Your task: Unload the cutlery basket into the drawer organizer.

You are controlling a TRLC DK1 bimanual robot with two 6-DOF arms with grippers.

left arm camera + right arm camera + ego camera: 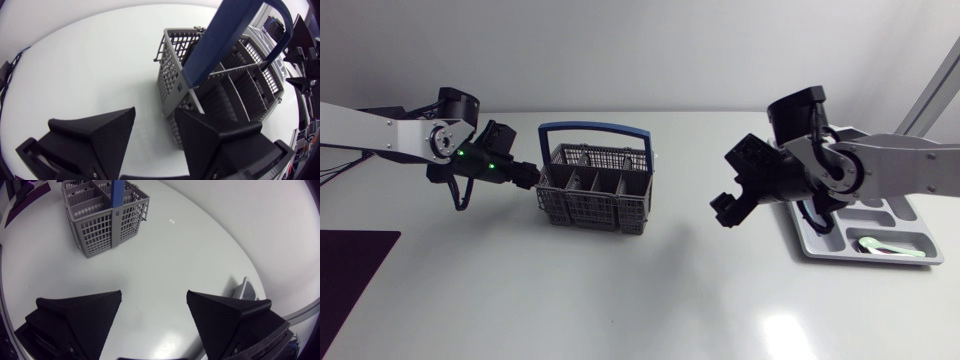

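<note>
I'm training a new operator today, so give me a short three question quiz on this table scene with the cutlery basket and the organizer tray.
1. True or false: the matte black right gripper is shut on a fork.
2. Pick one. What lies in the light grey plastic drawer organizer? A: a pale green utensil. B: a red cup. C: a yellow sponge.
3. Fill the gap: the grey plastic mesh cutlery basket has a ___ arched handle.

Key:
1. False; it is open and holds nothing.
2. A.
3. Blue.
</note>
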